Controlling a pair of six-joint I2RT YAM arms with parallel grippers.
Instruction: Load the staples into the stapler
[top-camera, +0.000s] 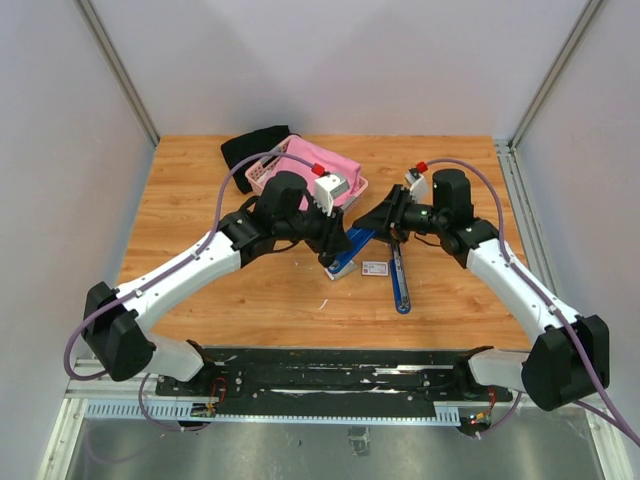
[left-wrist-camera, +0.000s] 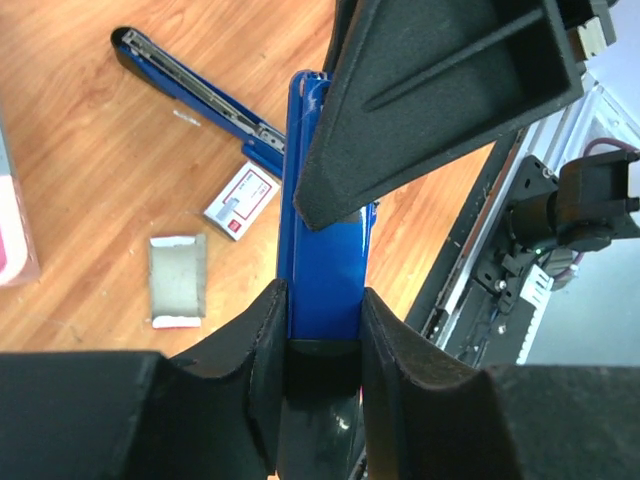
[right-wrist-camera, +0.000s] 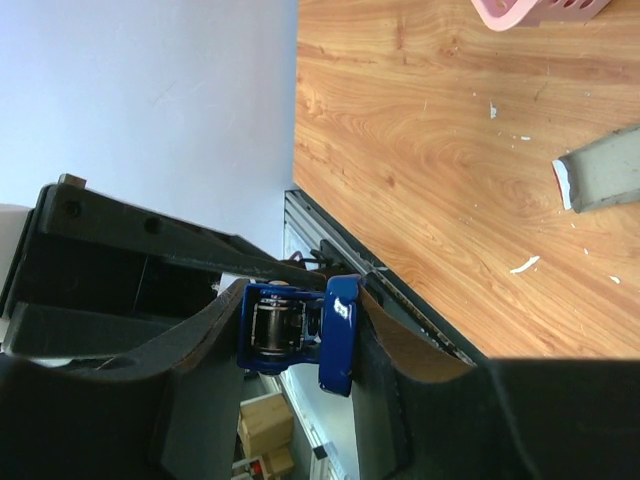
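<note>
Clamping the opened stapler (top-camera: 399, 285) from two sides, both arms are tied up on the one thing. The left gripper (left-wrist-camera: 322, 315) has its jaws pressed against either flank of the blue cover (left-wrist-camera: 330, 250). The right gripper (right-wrist-camera: 300, 335) is closed on the stapler's hinge end, spring showing between its fingers.

The staples (left-wrist-camera: 178, 275) lie flat on the table (top-camera: 200, 190), untouched, at about nine o'clock from the held cover in the left wrist view. Their white carton (left-wrist-camera: 240, 200) is just beside them at one o'clock, and the magazine rail (left-wrist-camera: 190, 75) runs off toward eleven.

The main risk, I judge, is the two grippers working so near each other: the right one's finger hangs directly over the left one's fingers, so an uneven pull could knock them together, twist the hinge or let the cover slip. Neither gripper is free for the staples, so one must let go, and the stapler may then flop or slide. The flat strip offers little to pinch and could snap.

For room, bare wood lies open toward six o'clock. A pink basket (top-camera: 305, 165) and black cloth (top-camera: 252, 150) crowd eleven and twelve. The side walls stand well apart.
</note>
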